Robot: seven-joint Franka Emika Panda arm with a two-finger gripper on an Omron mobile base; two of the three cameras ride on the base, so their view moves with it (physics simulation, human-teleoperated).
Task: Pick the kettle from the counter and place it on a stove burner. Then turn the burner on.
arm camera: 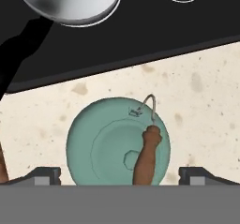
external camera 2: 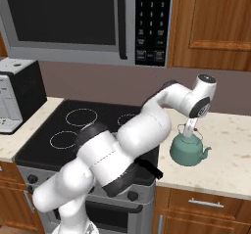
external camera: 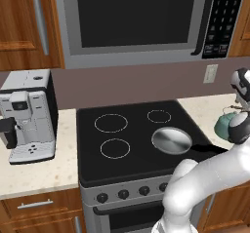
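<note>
Kettle (external camera 2: 186,150) upright on beige worktop (external camera 2: 230,164), just right of black cooktop (external camera: 132,139), spout right. Gripper (arm camera: 119,174) poised above kettle; jaws apart, either side of brown handle (arm camera: 146,160). Silver pan (external camera: 171,140) on cooktop. Microwave keypad (external camera 2: 151,22) lettering too small; we read none.

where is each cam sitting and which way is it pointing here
Left base view: behind the arm to its left, facing forward and down over the cooktop and coffee machine; the white arm rises at lower right.
Right base view: behind to its right, facing the kettle on the counter; the arm crosses from lower left.
Hand view: on the hand, looking straight down at the kettle; the claw tips flank it.
Shared: all three show the kettle and the pan.
</note>
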